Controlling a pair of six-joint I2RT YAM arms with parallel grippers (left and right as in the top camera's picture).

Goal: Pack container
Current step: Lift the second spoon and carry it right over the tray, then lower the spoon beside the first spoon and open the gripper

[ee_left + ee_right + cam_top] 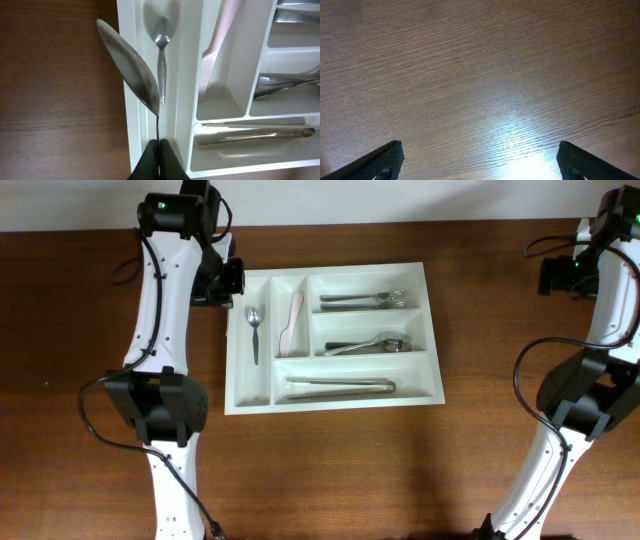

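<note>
On my feed the container is plain white against a dark brown tabletop with fine wood grain. In it I see a pale pink utensil, silver tongs and a silver small spoon with a speckled handle. The left pincer is black and its large spoon is mirror-grey.

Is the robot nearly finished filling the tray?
Nearly. Done: every tray section holds something, like the small spoon, pink utensil and tongs. In hand: the left tool pinches a bigger spoon over the tray's left edge. Left: setting it down. The right tool hangs open over the table.
</note>
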